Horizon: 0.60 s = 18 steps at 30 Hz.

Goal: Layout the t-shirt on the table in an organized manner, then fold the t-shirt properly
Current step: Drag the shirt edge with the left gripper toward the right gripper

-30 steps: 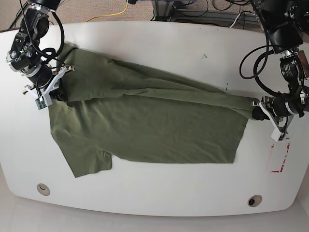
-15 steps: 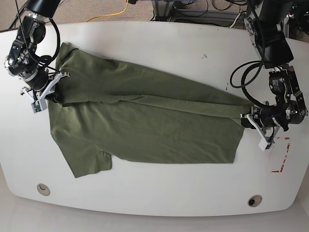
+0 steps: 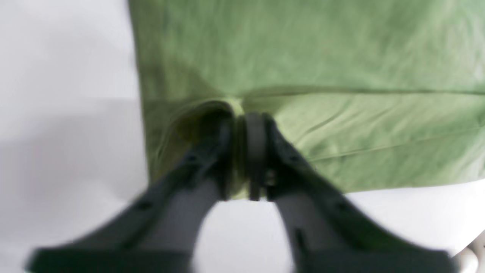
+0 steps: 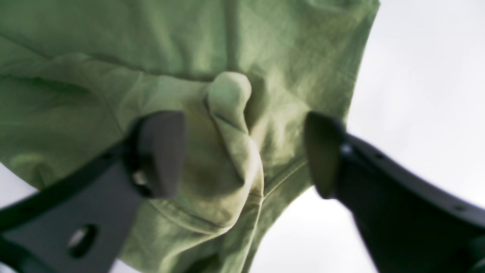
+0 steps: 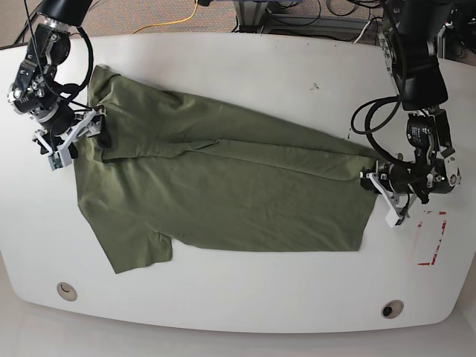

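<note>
At the near edge of the table (image 5: 245, 305) sit two round holes (image 5: 66, 291), one toward each corner, and a red tape outline (image 5: 431, 238) lies on the base view's right. Just beyond them the t-shirt (image 5: 223, 190) is spread flat across the middle of the white top, one short sleeve (image 5: 137, 249) pointing toward the near edge — its upper part is folded over in a long diagonal band running from the far left to the right side.

On the base view's right, the left gripper (image 3: 242, 125) has its dark fingers pressed together on a pinch of the shirt's edge; the wrist view shows the cloth bunched between them, low against the table. On the base view's left, the right gripper (image 4: 244, 151) stands with its fingers spread wide, a raised ridge of green cloth lying between them, touching neither pad.

Beyond the table's far edge run a yellow cable (image 5: 175, 22) and dark cables (image 5: 297, 15) on the floor.
</note>
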Available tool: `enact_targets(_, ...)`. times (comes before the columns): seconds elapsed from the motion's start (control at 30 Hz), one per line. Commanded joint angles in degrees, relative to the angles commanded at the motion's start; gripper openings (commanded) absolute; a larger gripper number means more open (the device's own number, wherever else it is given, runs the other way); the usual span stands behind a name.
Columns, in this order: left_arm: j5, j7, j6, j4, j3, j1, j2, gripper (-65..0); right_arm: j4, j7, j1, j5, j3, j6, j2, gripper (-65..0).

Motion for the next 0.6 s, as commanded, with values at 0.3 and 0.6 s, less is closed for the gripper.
enact_targets(0.3, -0.2, 0.0, 0.1, 0.2, 0.0, -0.5, -2.9, -27.8, 7.5, -0.3, -7.9, 0.1, 4.3, 0.00, -2.9, 0.0)
enact_targets(0.6, -0.5, 0.0, -0.4, 1.7, -3.3, -1.1, -6.2, -27.8, 5.4, -0.2, -13.8, 0.1, 7.1, 0.00, -7.4, 0.0)
